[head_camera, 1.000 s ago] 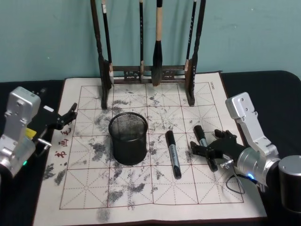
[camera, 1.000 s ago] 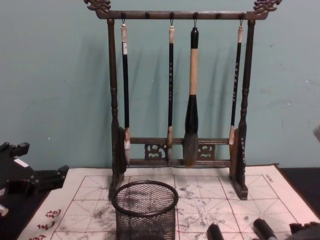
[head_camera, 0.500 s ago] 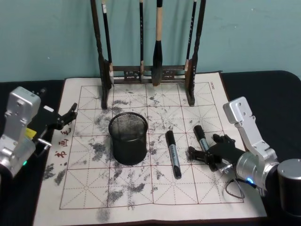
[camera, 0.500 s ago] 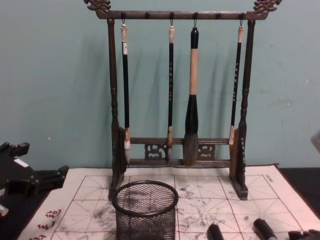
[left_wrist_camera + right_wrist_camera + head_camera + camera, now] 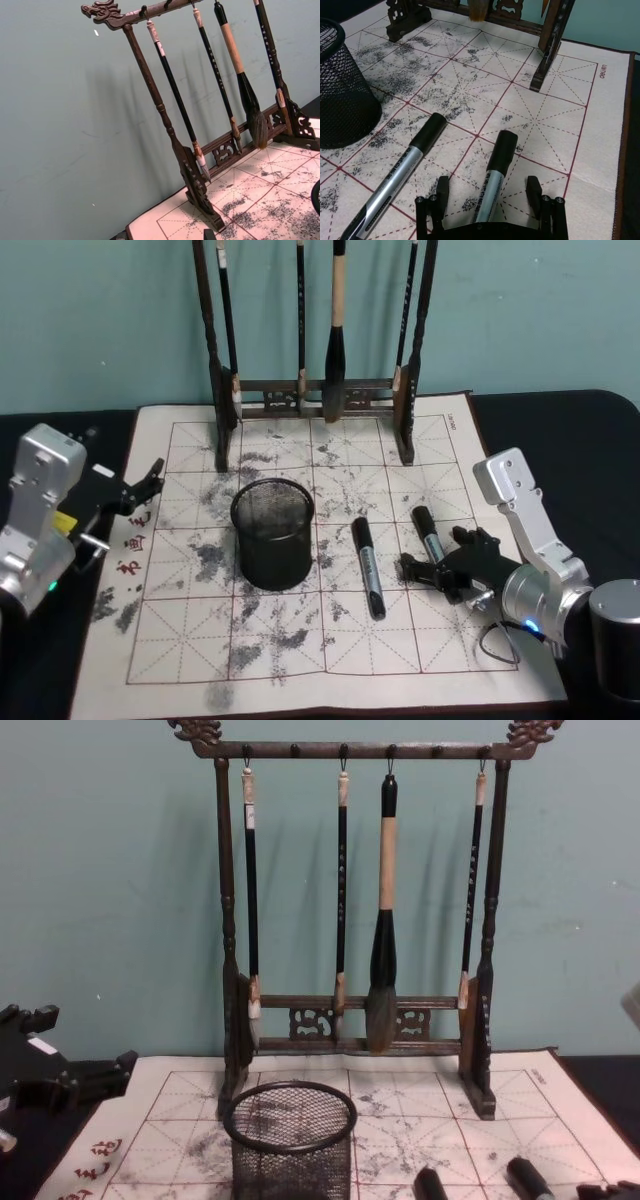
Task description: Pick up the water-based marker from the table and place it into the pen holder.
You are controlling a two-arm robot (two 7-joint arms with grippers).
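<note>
Two water-based markers with black caps and grey barrels lie on the mat to the right of the pen holder [image 5: 272, 532], a round black mesh cup. My right gripper [image 5: 443, 562] is open low over the right-hand marker [image 5: 428, 531]. In the right wrist view that marker [image 5: 492, 182] lies between my fingers [image 5: 534, 189] and the jaws stand apart from it. The other marker [image 5: 367, 565] lies loose between that one and the pen holder [image 5: 340, 90]. My left gripper [image 5: 140, 490] hangs open at the mat's left edge.
A tall dark wooden rack [image 5: 315, 390] with several hanging brushes stands at the back of the ink-stained grid mat [image 5: 300, 640]. Around the mat the table is black [image 5: 560, 430]. In the chest view the pen holder [image 5: 291, 1140] stands in front of the rack [image 5: 360, 1020].
My right gripper has slid a little back and lower along the right-hand marker since a second ago. The left arm, both markers and the pen holder have not moved.
</note>
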